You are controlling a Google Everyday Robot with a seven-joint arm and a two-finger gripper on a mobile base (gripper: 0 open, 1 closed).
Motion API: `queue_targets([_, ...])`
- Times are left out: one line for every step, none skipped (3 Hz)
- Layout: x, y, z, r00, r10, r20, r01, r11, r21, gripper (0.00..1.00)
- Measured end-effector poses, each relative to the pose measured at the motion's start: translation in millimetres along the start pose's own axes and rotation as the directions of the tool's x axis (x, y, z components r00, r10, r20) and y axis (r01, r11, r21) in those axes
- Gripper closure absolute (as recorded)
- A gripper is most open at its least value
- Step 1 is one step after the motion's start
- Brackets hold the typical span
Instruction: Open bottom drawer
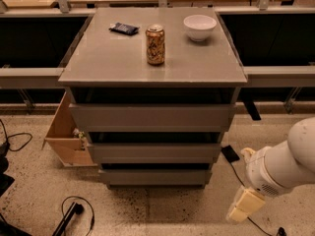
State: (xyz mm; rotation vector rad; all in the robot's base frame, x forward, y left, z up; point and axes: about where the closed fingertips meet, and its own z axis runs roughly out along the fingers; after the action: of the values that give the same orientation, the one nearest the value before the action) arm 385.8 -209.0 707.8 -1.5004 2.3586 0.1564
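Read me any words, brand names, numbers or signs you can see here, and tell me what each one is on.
Nothing here can be read.
The can on the cabinet top: patterned print, too blurred to read.
The dark packet: markings too blurred to read.
The white bowl and the bottom drawer: no markings visible.
The gripper, low at the cabinet's right near the floor: no label visible.
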Motion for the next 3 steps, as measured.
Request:
queue_targets([-6.4,0.5,15.2,1.000,-0.012,0.006,0.012,0.9997,-0.020,0.00])
queue_targets([-22.1,14.8,71.4,0.998,-0.024,0.058,0.029,0.9953,-0.093,0.00])
queue_targets([-35.3,20.1,146.6,0.991,-0.044,0.123,0.059,0.9909,-0.121,0.00])
